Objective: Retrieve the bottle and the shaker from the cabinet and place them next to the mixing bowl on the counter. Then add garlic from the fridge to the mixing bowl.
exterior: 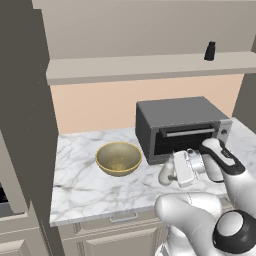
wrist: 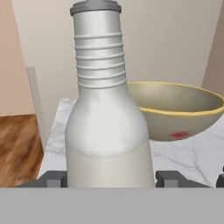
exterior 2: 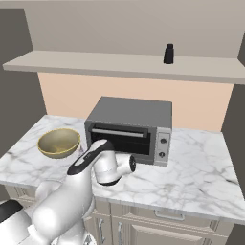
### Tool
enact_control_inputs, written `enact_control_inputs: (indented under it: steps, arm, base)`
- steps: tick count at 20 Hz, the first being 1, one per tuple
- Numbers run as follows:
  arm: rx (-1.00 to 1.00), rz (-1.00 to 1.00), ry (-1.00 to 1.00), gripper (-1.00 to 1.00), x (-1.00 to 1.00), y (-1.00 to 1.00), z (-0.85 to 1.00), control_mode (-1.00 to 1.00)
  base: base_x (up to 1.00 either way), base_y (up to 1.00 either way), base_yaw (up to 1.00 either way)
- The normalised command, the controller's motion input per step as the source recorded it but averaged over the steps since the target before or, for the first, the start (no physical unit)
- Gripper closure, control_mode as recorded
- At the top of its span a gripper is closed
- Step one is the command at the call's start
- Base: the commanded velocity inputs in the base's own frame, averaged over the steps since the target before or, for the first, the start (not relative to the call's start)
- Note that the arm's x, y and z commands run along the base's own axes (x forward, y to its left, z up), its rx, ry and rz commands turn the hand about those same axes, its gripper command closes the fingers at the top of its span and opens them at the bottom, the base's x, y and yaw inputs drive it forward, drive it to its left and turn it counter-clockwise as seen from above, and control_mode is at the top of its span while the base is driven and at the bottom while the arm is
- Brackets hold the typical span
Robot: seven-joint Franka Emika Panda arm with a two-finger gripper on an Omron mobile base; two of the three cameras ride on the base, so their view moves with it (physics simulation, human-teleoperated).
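Two things have to come out of the cabinet (exterior 2: 119,64), and you are now busy with the first one: the bottle (wrist: 107,122) is at the gripper (wrist: 109,178), low over the counter (exterior: 80,185), while the shaker (exterior 2: 168,53) stands on the shelf, well apart from the arm. In the hand view the bottle is upright and very close, its ribbed neck and grey cap pointing up, and the bowl (wrist: 183,109) sits just behind it to the right, so I judge this as the placing step, nearly at its end. One dark fingertip (wrist: 52,179) shows at each side of the bottle's body, just at its wall, so the pincer looks closed to the bottle's width and seems to hold it; the contact itself is at the lower edge of the view, so you cannot be fully sure. In the left base view the hand (exterior: 182,169) hangs in front of the toaster oven (exterior: 180,125), to the right of the bowl (exterior: 118,158) and pointing toward it. Whether the bottle's bottom already touches the marble I cannot tell. For the next move you need, I think, to lower it gently until it stands, then open the fingers a little and pull the hand straight back, not sideways, because the bowl's rim is near and a push could tip the bottle. After this the shaker and then the garlic from the fridge are not yet done.
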Motion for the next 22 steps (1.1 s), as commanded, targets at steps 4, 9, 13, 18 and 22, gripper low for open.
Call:
enact_control_inputs:
  steps: [4, 9, 13, 18, 22]
  arm:
    - [-0.01, -0.03, -0.01, 1.0, 0.0, 0.02, -0.31, -1.0]
    - [-0.01, 0.0, -0.07, 1.0, 0.0, 0.35, -0.08, -1.0]
    - [0.0, 0.0, -0.07, 1.0, 0.03, 0.54, -0.08, -1.0]
    - [0.0, -0.08, 0.0, 1.0, 0.0, 0.67, -0.19, -1.0]
    - [0.0, -0.12, 0.0, 1.0, 0.0, 0.48, -0.28, -1.0]
  base:
    - [0.0, 0.0, 0.0]
    - [0.0, 0.0, 0.0]
    - [0.0, 0.0, 0.0]
    - [0.0, 0.0, 0.0]
    - [0.0, 0.0, 0.0]
